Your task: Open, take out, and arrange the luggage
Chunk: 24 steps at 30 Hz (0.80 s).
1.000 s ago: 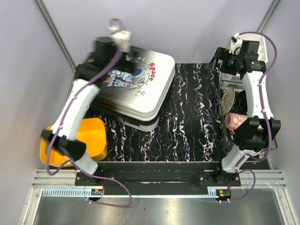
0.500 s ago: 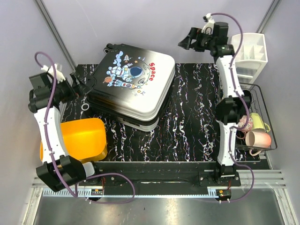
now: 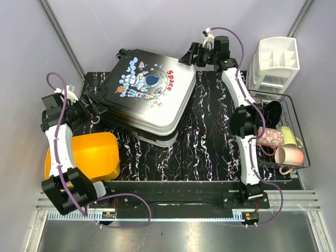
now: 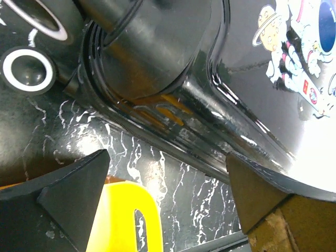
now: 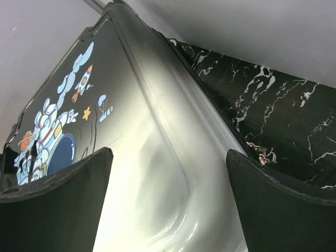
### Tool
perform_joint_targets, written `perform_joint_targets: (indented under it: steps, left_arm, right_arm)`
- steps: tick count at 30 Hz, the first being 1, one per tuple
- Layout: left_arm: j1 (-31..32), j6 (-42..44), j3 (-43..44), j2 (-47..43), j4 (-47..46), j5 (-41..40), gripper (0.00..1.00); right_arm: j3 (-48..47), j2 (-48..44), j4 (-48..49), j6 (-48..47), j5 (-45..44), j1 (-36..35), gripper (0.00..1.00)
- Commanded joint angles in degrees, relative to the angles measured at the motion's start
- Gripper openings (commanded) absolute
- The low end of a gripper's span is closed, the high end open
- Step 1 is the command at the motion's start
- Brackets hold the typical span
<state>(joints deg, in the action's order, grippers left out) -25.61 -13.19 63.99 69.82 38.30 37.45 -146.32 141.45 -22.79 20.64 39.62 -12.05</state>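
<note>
The luggage (image 3: 149,94), a small black suitcase with a white astronaut "Space" panel, lies flat and closed at the back left of the marbled table. My left gripper (image 3: 93,109) is open and empty by its left corner, near the wheels (image 4: 28,70); the left wrist view shows the shell's edge (image 4: 173,100) just ahead of the fingers. My right gripper (image 3: 188,55) is open and empty, hovering at the suitcase's back right corner; the right wrist view looks down on the white panel (image 5: 157,173) between the fingers.
A yellow-orange bin (image 3: 89,155) sits at the front left, its rim in the left wrist view (image 4: 126,220). A white compartmented organizer (image 3: 275,63) stands at the back right. A wire basket (image 3: 283,142) with mugs sits at the right edge.
Both arms have swung a long way: the left from above the suitcase out to its left corner, the right from the organizer leftward to the suitcase's back right corner. The suitcase has not moved.
</note>
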Motion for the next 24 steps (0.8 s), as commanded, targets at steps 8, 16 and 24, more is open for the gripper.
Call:
perform_joint_targets:
  steps: [8,16,24]
  left_arm:
    - [2.5,-11.9,-2.9,7.0,-22.6,9.7,0.91]
    - [13.5,-14.1,3.1,16.8,-29.3,7.7,0.79]
    - [25.3,-10.4,24.6,36.4,-27.8,6.7,0.71]
  right_arm:
    - [27.6,-15.1,7.4,5.6,17.0,-0.8,0.75]
    - [54.3,-32.6,7.9,0.6,17.5,-0.8,0.57]
    - [72.0,-53.4,-0.9,-8.2,13.2,-0.5,0.59]
